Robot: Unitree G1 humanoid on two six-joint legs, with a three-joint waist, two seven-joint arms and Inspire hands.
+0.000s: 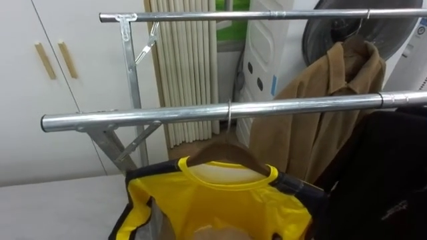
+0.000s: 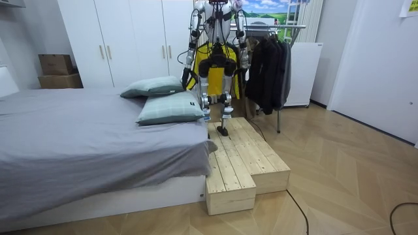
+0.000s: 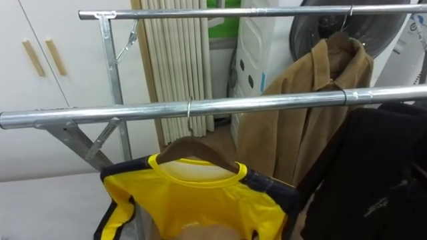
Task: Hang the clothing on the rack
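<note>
Left eye view: at 6 o'clock we see the yellow shirt (image 1: pixel 220 200), edged with dark trim. It is draped on a wooden hanger (image 1: pixel 223 155) whose metal hook (image 1: pixel 229 115) sits over the lower rail (image 1: pixel 133 120) of the clothes rack. The shirt hangs just below that rail, so it is already on the rack.

For writing, we find a small blue label (image 1: pixel 273 85) on the white appliance (image 1: pixel 260 60) at 1 o'clock, but it is too small to read. The part of the shirt we can see is yellow cloth with dark trim.

At 2 o'clock from the shirt a brown coat (image 1: pixel 320 107) hangs from the upper rail (image 1: pixel 267 15). A black garment (image 1: pixel 387 180) hangs at 3 o'clock, close beside the shirt. White wardrobe doors (image 1: pixel 27 120) stand at 9 o'clock, and a pleated curtain (image 1: pixel 187 67) at 12 o'clock.

In the room view the robot stands on a wooden platform (image 2: pixel 241 163) beside the bed (image 2: pixel 65 143), with its back to the camera. It faces the rack, and the shirt is straight ahead of its chest at 12 o'clock. The left hand and the right hand are hidden in front of its body. Both are open, but we cannot tell how close either one is to the shirt.
</note>
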